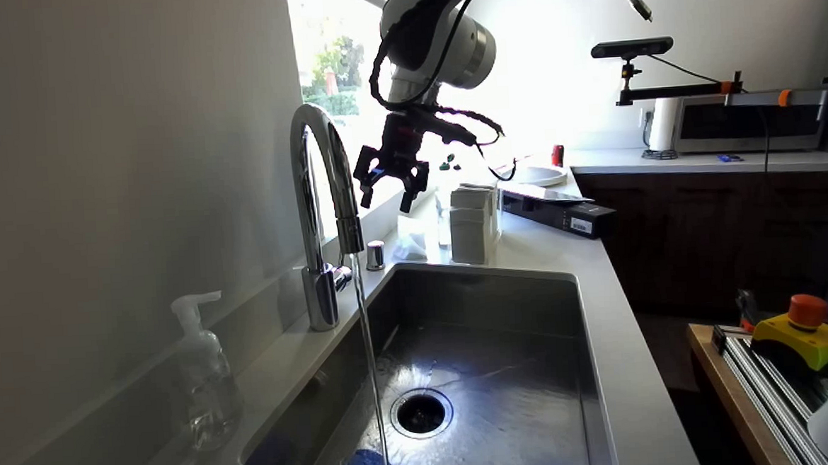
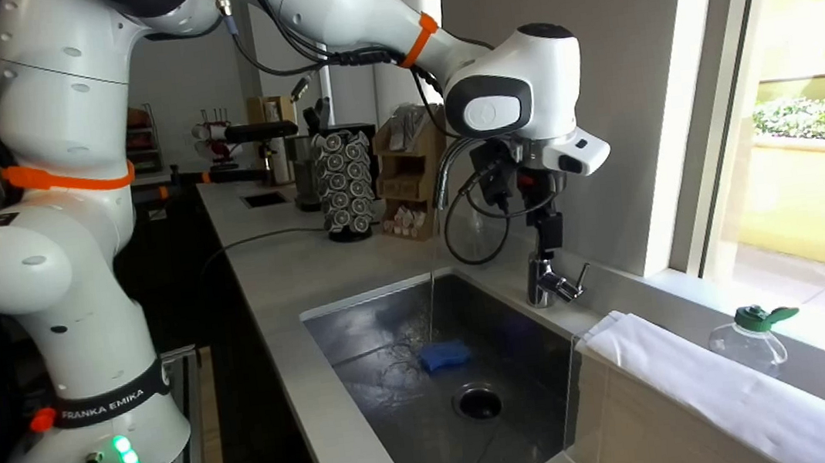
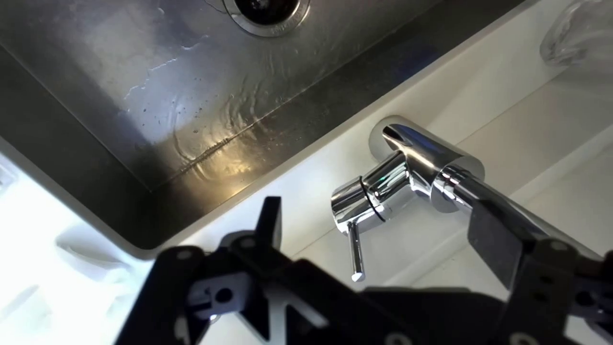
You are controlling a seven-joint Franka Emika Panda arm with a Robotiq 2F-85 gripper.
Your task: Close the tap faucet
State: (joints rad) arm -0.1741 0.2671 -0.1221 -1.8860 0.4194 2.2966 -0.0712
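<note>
Claw (image 1: 386, 198) spread wide, nothing held, higher than side lever (image 3: 356, 254), not touching. Tap faucet (image 1: 320, 301) upright on table (image 1: 626, 363) beside sink (image 1: 488, 292). Water (image 1: 367, 334) running, so closing not done. Left, my guess: reach lever, push to off.

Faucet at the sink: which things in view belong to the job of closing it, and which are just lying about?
Part of the job:
chrome faucet
its side lever
running water
end effector, open

Just lying about:
blue sponge in the sink
clear soap dispenser
green-capped bottle
black box
red can
</note>
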